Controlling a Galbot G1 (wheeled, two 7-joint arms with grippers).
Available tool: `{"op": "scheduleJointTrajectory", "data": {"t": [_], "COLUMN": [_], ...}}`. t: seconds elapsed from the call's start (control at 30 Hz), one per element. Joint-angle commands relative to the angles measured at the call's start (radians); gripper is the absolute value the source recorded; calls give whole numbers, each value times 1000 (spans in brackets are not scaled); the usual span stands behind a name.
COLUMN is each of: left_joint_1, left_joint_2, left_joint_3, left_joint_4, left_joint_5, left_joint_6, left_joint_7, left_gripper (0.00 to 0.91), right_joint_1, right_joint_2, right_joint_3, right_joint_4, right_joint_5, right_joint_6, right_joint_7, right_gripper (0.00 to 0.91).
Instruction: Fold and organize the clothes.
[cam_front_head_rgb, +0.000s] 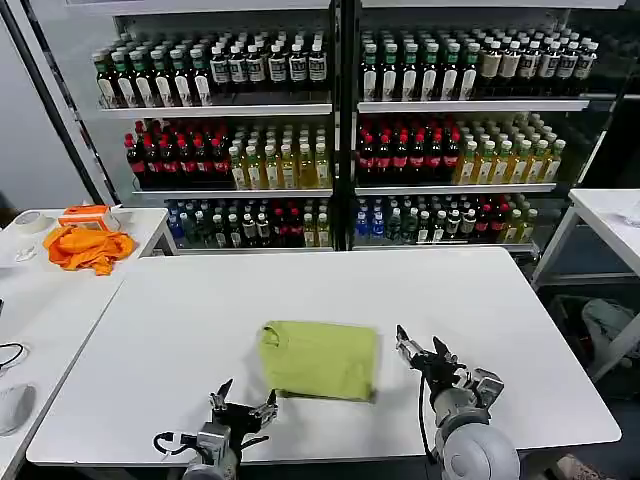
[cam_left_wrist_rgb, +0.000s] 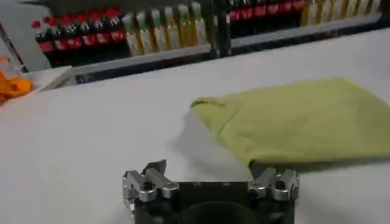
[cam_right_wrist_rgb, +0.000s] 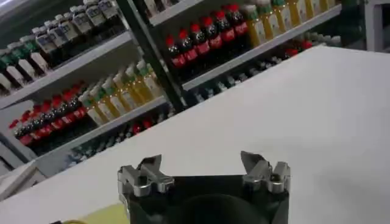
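On the white table (cam_front_head_rgb: 330, 300), near its front edge, the lime-green T-shirt (cam_front_head_rgb: 320, 359) lies folded into a compact rectangle, its ribbed collar (cam_front_head_rgb: 272, 336) toward 9 o'clock. At about 7 o'clock from the shirt, the left gripper (cam_front_head_rgb: 243, 408) hovers just apart from the fabric with fingers spread wide and empty. At 3 o'clock, just beside the shirt's edge, the right gripper (cam_front_head_rgb: 423, 346) likewise holds its fingers wide, gripping nothing. An orange cloth (cam_front_head_rgb: 88, 247) sits crumpled on a side table (well apart, toward 10 o'clock), and drink bottles (cam_front_head_rgb: 340, 150) fill the shelves at 12 o'clock.
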Motion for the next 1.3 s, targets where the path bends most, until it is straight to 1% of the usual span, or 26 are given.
{"op": "scheduleJointTrajectory", "data": {"t": [0.03,0.17,0.27,0.43,0.5,0.6,0.87,1.03,1.1,1.17,1.2,1.23,1.27,1.3], "left_joint_1": [9,4,33,110,128,137,112,116,118,119,119,119,118,117], "left_joint_2": [7,18,25,40,51,56,34,26,24,22,21,20,19,18], "left_joint_3": [-50,-60,-68,-86,-97,-114,-106,-110,-114,-116,-116,-116,-116,-115], "left_joint_4": [-111,-137,-167,-188,-182,-181,-167,-159,-157,-157,-158,-158,-158,-158], "left_joint_5": [-85,-92,-91,-29,-8,-14,-18,-17,-17,-17,-17,-17,-17,-17], "left_joint_6": [-150,-192,-228,-233,-254,-261,-264,-267,-269,-269,-269,-269,-269,-269], "left_joint_7": [-19,-7,1,22,23,20,15,15,14,14,14,14,14,14], "left_gripper": [907,907,907,907,907,907,907,907,907,907,907,907,907,907], "right_joint_1": [-9,-14,-18,-28,-31,-21,92,137,154,167,171,175,181,185], "right_joint_2": [21,28,33,43,45,49,87,116,127,133,134,134,134,133], "right_joint_3": [3,0,-2,-8,-12,-34,-161,-197,-205,-206,-206,-205,-204,-203], "right_joint_4": [1,1,0,0,0,-14,-173,-233,-256,-274,-277,-282,-285,-287], "right_joint_5": [-12,-19,-26,-38,-40,-40,-32,-9,-7,-6,-4,-2,3,5], "right_joint_6": [1,-1,-2,-8,-12,-24,-56,-72,-77,-75,-69,-64,-56,-52], "right_joint_7": [2,2,1,-2,-4,-3,34,55,79,93,98,103,110,112], "right_gripper": [907,907,907,907,907,907,907,907,907,655,544,232,0,0]}}
